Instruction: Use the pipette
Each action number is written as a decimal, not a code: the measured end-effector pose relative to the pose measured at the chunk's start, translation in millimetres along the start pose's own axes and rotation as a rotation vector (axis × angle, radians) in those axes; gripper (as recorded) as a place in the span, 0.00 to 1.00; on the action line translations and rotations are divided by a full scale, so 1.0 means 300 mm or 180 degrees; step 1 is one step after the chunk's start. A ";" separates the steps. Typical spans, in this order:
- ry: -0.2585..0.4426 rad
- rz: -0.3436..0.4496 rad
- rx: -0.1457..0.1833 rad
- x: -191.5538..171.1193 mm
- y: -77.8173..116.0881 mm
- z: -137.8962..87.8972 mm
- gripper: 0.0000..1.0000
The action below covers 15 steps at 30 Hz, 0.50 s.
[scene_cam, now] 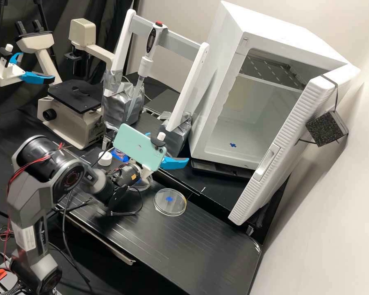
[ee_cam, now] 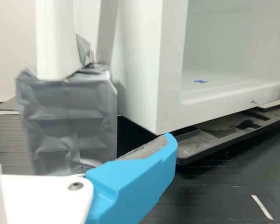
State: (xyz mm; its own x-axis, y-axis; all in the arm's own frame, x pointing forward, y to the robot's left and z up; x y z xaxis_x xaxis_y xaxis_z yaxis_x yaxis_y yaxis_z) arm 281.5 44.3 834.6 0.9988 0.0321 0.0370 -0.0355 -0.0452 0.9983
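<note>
The gripper [scene_cam: 168, 148], mid-frame, was spread wide and looked empty; it had to hug the pipette [scene_cam: 145, 66], top middle, straight and softly.

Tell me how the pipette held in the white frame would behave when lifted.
The pipette is bulky at the top and slender below, so it would probably feel top-heavy. Its long, see-through lower part looks stiff but perhaps easily cracked. The smooth-looking upper body might slip in a loose grip.

High view slants down over the bench [scene_cam: 205, 250]; wrist view, low and nearer, faces the shared white cabinet [scene_cam: 227, 53].
</note>
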 end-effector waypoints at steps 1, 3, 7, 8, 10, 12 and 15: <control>0.0027 0.0005 0.0016 -0.016 0.004 -0.007 1.00; 0.0124 0.0054 0.0036 -0.049 0.021 -0.033 1.00; 0.0580 0.0183 0.0064 -0.121 0.057 -0.154 1.00; 0.0652 0.0203 0.0059 -0.131 0.061 -0.173 1.00; 0.0944 0.0255 0.0002 -0.166 0.078 -0.259 1.00; 0.1085 0.0267 -0.0058 -0.178 0.092 -0.313 1.00; 0.1199 0.0268 -0.0142 -0.179 0.115 -0.398 1.00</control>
State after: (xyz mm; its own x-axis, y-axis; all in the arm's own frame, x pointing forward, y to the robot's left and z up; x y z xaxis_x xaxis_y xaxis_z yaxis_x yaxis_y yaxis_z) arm 222.6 160.2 872.2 0.9103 0.3948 0.1242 -0.1266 -0.0201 0.9918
